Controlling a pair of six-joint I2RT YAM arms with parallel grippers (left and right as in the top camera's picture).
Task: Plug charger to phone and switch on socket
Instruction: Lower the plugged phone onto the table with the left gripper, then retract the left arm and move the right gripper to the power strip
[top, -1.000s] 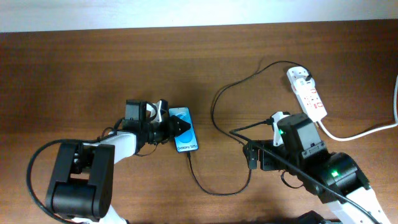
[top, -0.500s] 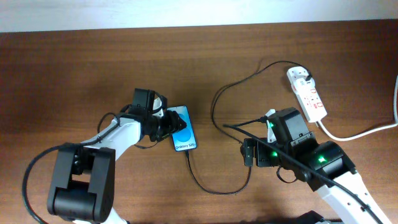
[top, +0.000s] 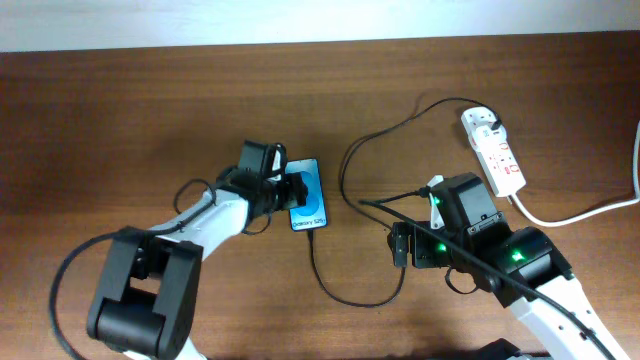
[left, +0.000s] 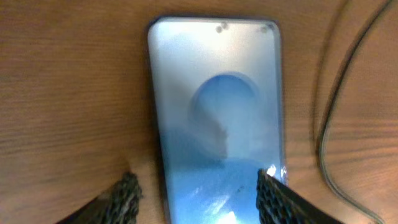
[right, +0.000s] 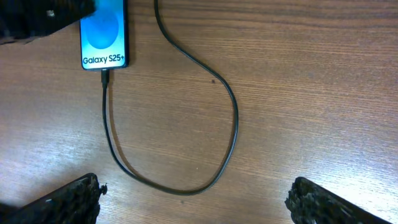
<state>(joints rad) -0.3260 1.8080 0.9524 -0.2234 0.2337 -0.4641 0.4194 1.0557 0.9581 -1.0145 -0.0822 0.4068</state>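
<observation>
We found the left gripper, jaws spread, astride the phone mid-table, with the charger seated in its end. We judged that the right gripper, spread and empty, had to press the switch on the socket, far right, squarely.

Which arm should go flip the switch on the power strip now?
Right. The right end effector is open, empty and on the power strip's side; the left end effector is at the phone, farther off. The cable already meets the phone.
</observation>
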